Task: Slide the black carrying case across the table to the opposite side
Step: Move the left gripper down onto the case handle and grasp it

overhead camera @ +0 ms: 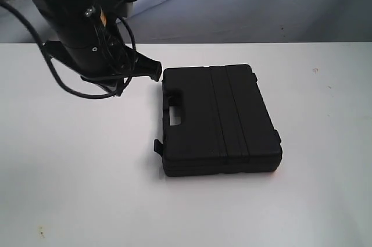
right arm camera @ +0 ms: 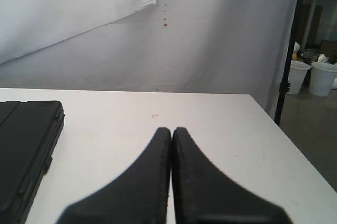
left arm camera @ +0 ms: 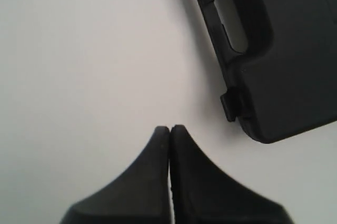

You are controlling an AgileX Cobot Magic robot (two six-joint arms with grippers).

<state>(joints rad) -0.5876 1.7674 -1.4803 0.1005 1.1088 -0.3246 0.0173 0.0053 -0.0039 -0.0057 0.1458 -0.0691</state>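
Note:
The black carrying case (overhead camera: 220, 120) lies flat on the white table (overhead camera: 70, 189), a little right of the middle, its handle side facing left. My left gripper (overhead camera: 156, 71) is shut and empty, its tip left of the case, high above the table. In the left wrist view the gripper (left arm camera: 170, 128) hovers over bare table, with the case (left arm camera: 284, 55) and its latch (left arm camera: 229, 105) off to one side. My right gripper (right arm camera: 171, 129) is shut and empty, and the case (right arm camera: 23, 145) shows at that view's edge. The right arm does not show in the exterior view.
A white cloth backdrop (overhead camera: 244, 3) hangs behind the table. The left arm's cables (overhead camera: 64, 84) loop over the tabletop. In the right wrist view a black stand pole (right arm camera: 290, 50) and white buckets (right arm camera: 310, 76) stand beyond the table's edge (right arm camera: 284, 145).

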